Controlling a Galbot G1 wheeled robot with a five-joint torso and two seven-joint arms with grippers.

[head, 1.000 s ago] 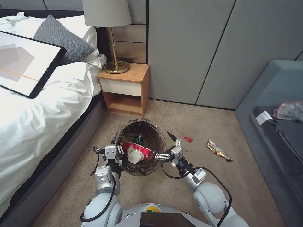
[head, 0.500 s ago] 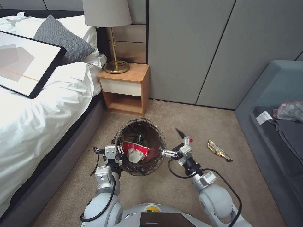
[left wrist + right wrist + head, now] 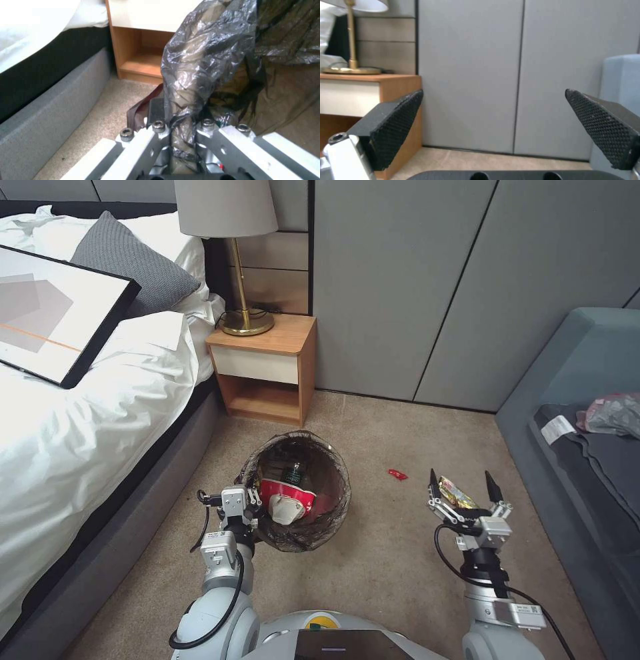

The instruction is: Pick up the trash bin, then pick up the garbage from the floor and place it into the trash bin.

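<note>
Left gripper clamps the bagged rim of the bin, holding it off the carpet in front of the nightstand, right of the bed; in the left wrist view the fingers pinch the bag. Bin pickup looks done. Inside: red-white wrapper, small bottle. Right gripper hovers wide open and empty, high above the floor by the multicoloured wrapper. Left on the floor: that wrapper, then a tiny red scrap near it. Two pieces to go, judging by what shows.
</note>
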